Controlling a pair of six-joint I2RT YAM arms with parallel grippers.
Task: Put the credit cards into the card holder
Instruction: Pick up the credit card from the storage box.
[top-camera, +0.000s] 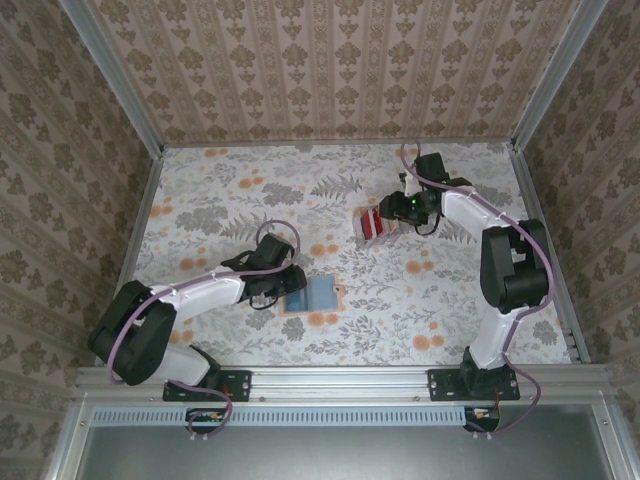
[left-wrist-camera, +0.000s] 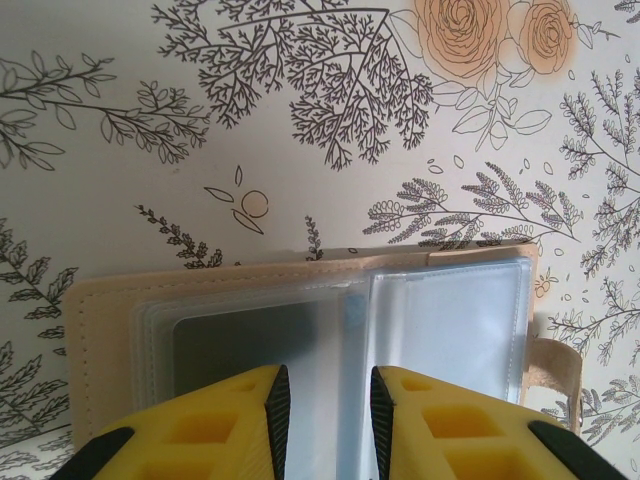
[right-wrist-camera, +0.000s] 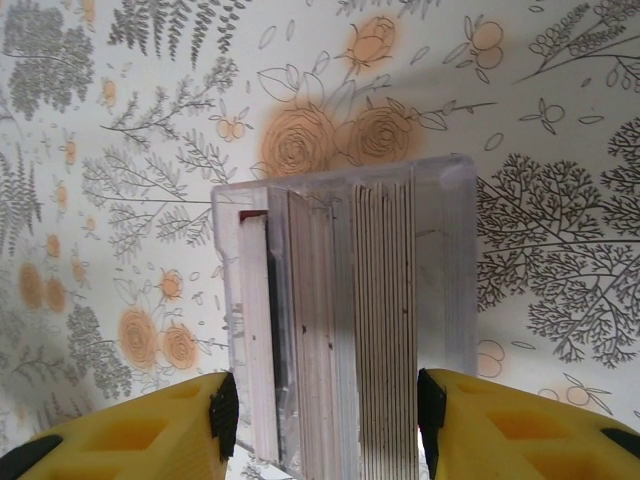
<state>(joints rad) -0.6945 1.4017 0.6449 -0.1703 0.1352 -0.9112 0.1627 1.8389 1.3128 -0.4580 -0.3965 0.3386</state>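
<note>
The card holder (top-camera: 318, 295) lies spread flat on the floral tablecloth, light-blue side up. In the left wrist view its tan border and clear sleeves (left-wrist-camera: 440, 320) are seen from close by. My left gripper (top-camera: 290, 285) sits at its left edge. Its yellow fingers (left-wrist-camera: 328, 415) stand a narrow gap apart over the sleeves, and nothing is pinched between them. The credit cards (right-wrist-camera: 385, 300) stand on edge in a clear case (right-wrist-camera: 445, 250); red ones (top-camera: 373, 226) show from above. My right gripper (top-camera: 392, 212) (right-wrist-camera: 325, 420) is part open at the pack, not yet closed on it.
Patterned walls and metal frame posts (top-camera: 150, 195) close in the table on the left, back and right. Open tablecloth (top-camera: 400, 300) lies between the holder and the card case. A purple cable (top-camera: 268, 232) loops above the left wrist.
</note>
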